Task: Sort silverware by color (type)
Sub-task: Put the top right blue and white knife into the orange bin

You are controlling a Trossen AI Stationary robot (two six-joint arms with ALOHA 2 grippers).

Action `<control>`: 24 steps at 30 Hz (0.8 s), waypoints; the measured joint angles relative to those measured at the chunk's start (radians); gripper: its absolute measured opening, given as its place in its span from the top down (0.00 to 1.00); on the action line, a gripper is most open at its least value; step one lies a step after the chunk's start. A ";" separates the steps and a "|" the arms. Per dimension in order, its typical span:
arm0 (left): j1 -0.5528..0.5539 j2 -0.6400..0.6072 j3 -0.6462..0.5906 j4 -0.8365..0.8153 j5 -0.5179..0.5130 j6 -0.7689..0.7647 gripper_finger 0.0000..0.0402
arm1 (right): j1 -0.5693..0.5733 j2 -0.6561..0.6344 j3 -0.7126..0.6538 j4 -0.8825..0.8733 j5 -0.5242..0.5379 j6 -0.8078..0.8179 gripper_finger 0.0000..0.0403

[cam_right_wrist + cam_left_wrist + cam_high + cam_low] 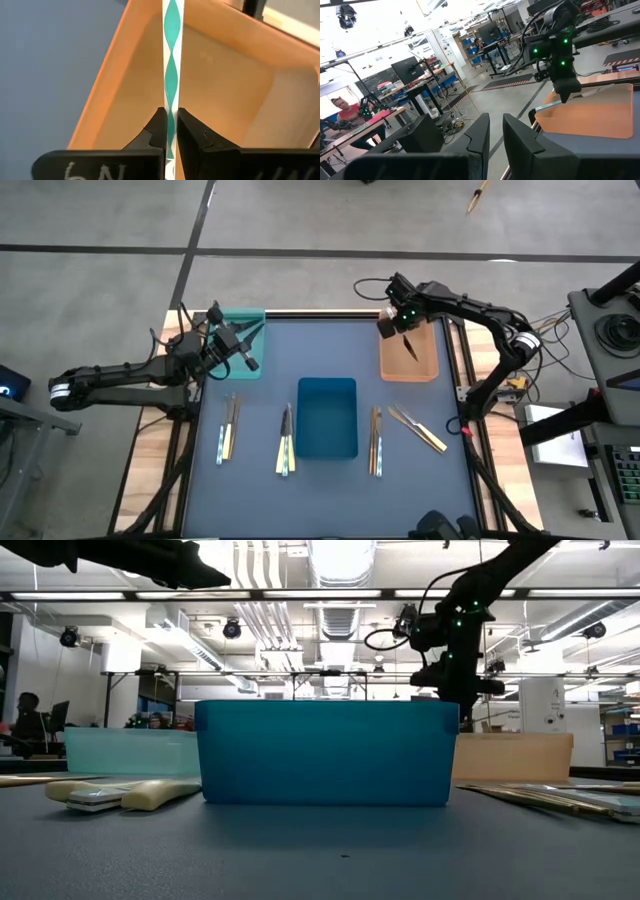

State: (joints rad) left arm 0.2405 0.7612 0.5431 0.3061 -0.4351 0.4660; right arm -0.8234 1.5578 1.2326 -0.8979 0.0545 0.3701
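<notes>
A utensil (172,75) is held, pinched in the right hand (171,125), over the orange tray (425,365); its long axis probably runs along the tray. Left hand (495,135) narrow, empty.

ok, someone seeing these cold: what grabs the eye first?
Probably the right gripper over the orange tray at the table's far right corner, shut on a slim utensil that is held roughly level above the tray. Next, the blue tray at the table's centre, with loose silverware lying in small groups on both sides of it. The left gripper hovers over the teal tray at the far left, holding nothing.
</notes>
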 joint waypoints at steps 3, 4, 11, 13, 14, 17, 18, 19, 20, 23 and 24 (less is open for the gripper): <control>0.000 0.000 0.000 0.000 0.000 0.000 0.91 | 0.001 0.004 -0.017 -0.001 0.000 0.038 0.97; 0.000 0.000 0.000 0.000 0.000 0.000 0.91 | 0.003 0.005 -0.023 -0.001 0.000 0.043 0.97; 0.000 0.000 0.000 0.000 0.000 0.000 0.91 | 0.009 0.005 -0.047 -0.003 0.025 -0.023 0.97; 0.000 0.000 0.000 0.000 0.000 0.000 0.91 | 0.009 0.005 -0.047 -0.008 0.057 -0.056 0.97; 0.000 0.000 0.000 0.000 0.000 0.000 0.91 | 0.009 0.005 -0.047 -0.009 0.068 -0.070 0.97; 0.000 0.000 0.001 0.000 0.000 0.000 0.91 | 0.009 0.005 -0.048 -0.009 0.077 -0.096 0.97; 0.000 0.000 0.001 0.000 0.000 0.000 0.91 | 0.009 0.005 -0.049 -0.010 0.077 -0.127 0.97; 0.000 0.000 0.001 0.000 0.000 0.000 0.91 | 0.009 0.005 -0.050 -0.012 0.077 -0.154 0.97; 0.000 0.000 0.001 0.000 0.000 0.000 0.91 | 0.009 0.005 -0.052 -0.014 0.077 -0.162 0.97; 0.000 0.000 0.001 0.000 0.000 0.000 0.91 | 0.007 0.006 -0.056 -0.013 0.077 -0.177 0.97; 0.000 0.000 0.001 0.000 0.000 0.000 0.91 | 0.007 0.006 -0.056 -0.015 0.077 -0.203 0.97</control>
State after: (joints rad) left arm 0.2405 0.7612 0.5438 0.3061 -0.4351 0.4660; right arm -0.8165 1.5635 1.1765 -0.9130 0.1317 0.1666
